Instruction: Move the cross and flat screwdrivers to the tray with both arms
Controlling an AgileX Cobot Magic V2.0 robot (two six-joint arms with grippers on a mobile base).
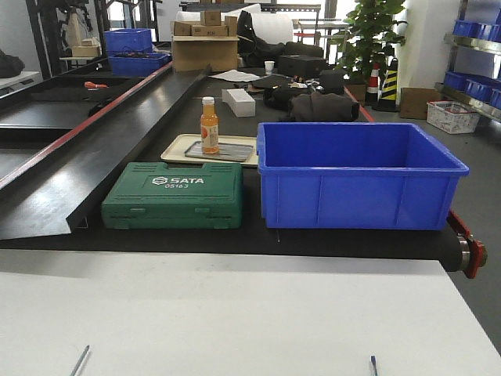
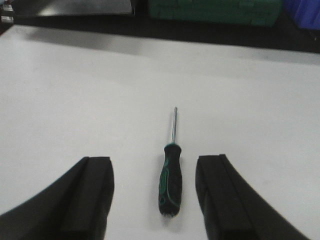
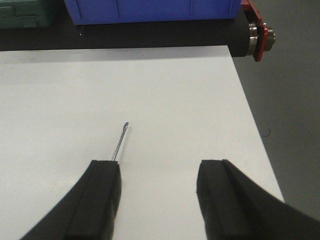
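Table (image 2: 75,90), screwdriver (image 2: 170,180) between left pincer (image 2: 154,167) fingers (image 2: 95,190)

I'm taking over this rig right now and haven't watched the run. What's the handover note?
Left hand: open, with a finger on either side of one screwdriver. It lies flat on the white table, and neither finger touches it.
Right hand: open. Only the shaft of the other screwdriver shows; its handle is hidden behind one finger. It is not gripped.
Tray: a cream tray with a grey plate on it is behind the green case in the front view.
Done: nothing yet; both screwdrivers are on the table.
Left: close each hand on its screwdriver and place both in the tray.
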